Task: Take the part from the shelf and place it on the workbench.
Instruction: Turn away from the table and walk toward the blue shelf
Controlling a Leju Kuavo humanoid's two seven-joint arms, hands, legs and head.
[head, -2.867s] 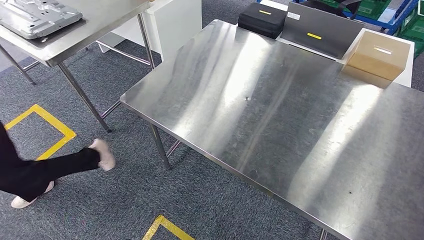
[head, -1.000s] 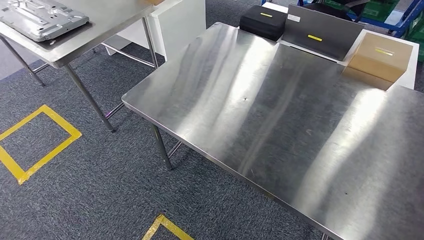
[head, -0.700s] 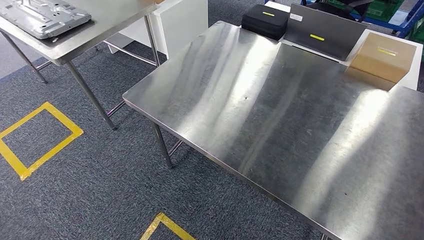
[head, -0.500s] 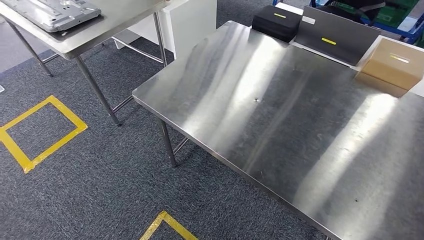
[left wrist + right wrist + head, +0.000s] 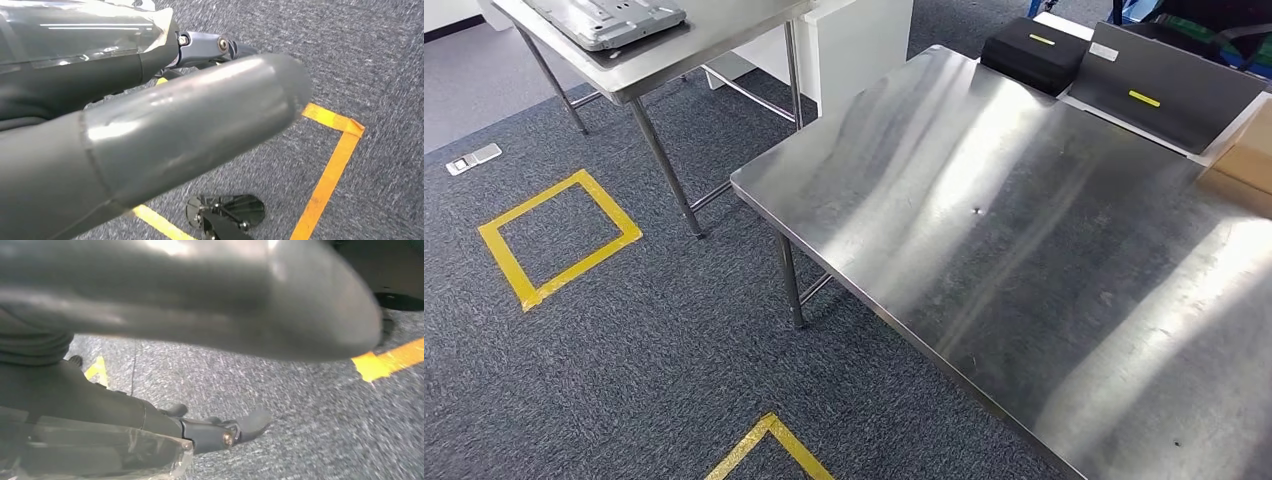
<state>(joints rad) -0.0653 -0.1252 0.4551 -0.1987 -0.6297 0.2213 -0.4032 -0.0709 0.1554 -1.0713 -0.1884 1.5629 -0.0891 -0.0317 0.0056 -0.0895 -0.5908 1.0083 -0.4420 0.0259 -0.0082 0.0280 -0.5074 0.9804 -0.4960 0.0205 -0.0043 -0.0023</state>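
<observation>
Head view looks down on the steel workbench point(image 5: 1024, 250), its top bare and streaked with glare; behind its far edge sit 3 things in a row: a black case point(image 5: 1034, 58), a dark panel point(image 5: 1174, 85) with a yellow label, and a cardboard box point(image 5: 1249, 155) cut off by the picture's right edge.

Up at the far left stands a 2nd steel table point(image 5: 724, 35), well apart from the workbench, and on it lies a grey metal plate point(image 5: 609, 15), flat, partly out of frame; whether that plate is the part, I cannot tell. A white cabinet point(image 5: 864, 40) stands between the 2 tables.

Down on the grey carpet point(image 5: 654, 370): a yellow taped square point(image 5: 612, 204) near the 2nd table's legs, a yellow taped corner point(image 5: 769, 420) at the near edge, and a small grey floor plate point(image 5: 472, 160) off to the left.

Left hand point(image 5: 165, 125) hangs over the carpet beside yellow tape point(image 5: 330, 170); thumb long and straight, a dark finger point(image 5: 235, 47) stretched out past it, nothing in its grasp.

Right hand point(image 5: 200, 315) likewise hangs low over carpet and tape point(image 5: 395, 360); thumb and fingers point(image 5: 250, 422) spread with carpet showing between them, nothing in its grasp; the picture is blurred.
</observation>
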